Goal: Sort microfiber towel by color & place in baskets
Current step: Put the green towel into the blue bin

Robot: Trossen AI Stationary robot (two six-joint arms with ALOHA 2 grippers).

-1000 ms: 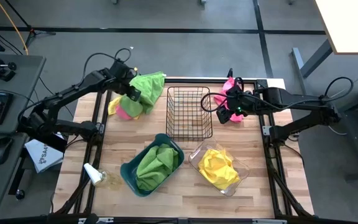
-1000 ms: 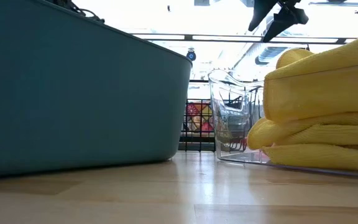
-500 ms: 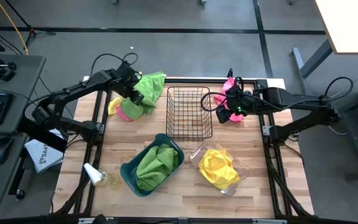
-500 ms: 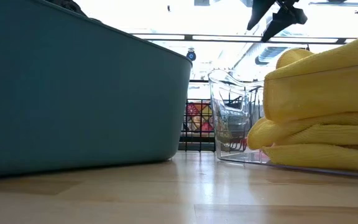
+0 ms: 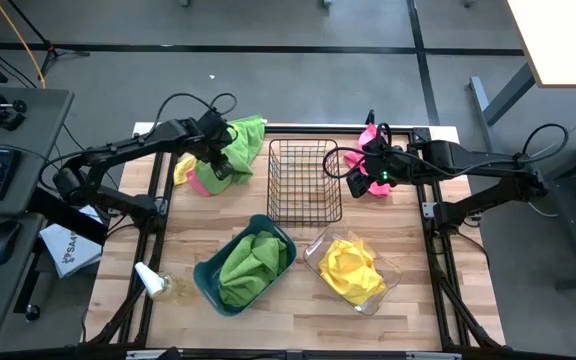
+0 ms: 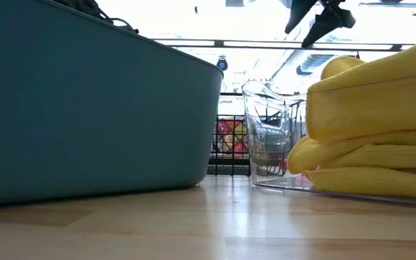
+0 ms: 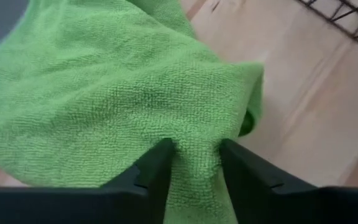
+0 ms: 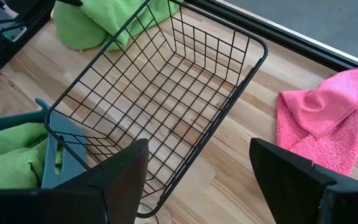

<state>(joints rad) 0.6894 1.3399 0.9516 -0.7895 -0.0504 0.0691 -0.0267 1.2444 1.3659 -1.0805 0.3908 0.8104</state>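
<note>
A green microfiber towel (image 5: 245,135) (image 7: 104,93) lies at the table's far left, partly over a pink towel (image 5: 203,182) and a yellow one (image 5: 182,170). My left gripper (image 5: 220,162) (image 7: 194,165) is closing on the green towel. My right gripper (image 5: 358,180) (image 8: 197,186) hangs open above another pink towel (image 5: 370,136) (image 8: 319,118) at the far right, beside the black wire-mesh basket (image 5: 305,180) (image 8: 166,93). The teal bin (image 5: 208,275) holds green towels (image 5: 253,262). The clear bin (image 5: 388,270) holds a yellow towel (image 5: 351,268). My left gripper is about to pinch a bunched fold of the green towel (image 7: 194,155) between its two fingers (image 7: 157,168). It comes from above, slanting from the table's left. The rest of the towel spreads out beyond the fingers over the pile.
The wire basket stands mid-table between the two arms, with the teal bin and the clear bin in front of it. A white bottle (image 5: 150,278) lies at the near left corner. In the low view the teal bin's wall (image 6: 92,108) and the yellow towel (image 6: 374,123) fill the foreground.
My left gripper has moved a little toward the table's right and near side, now closing on the green towel. The towel lies much as before, and about as much of the pink towel beneath it shows.
</note>
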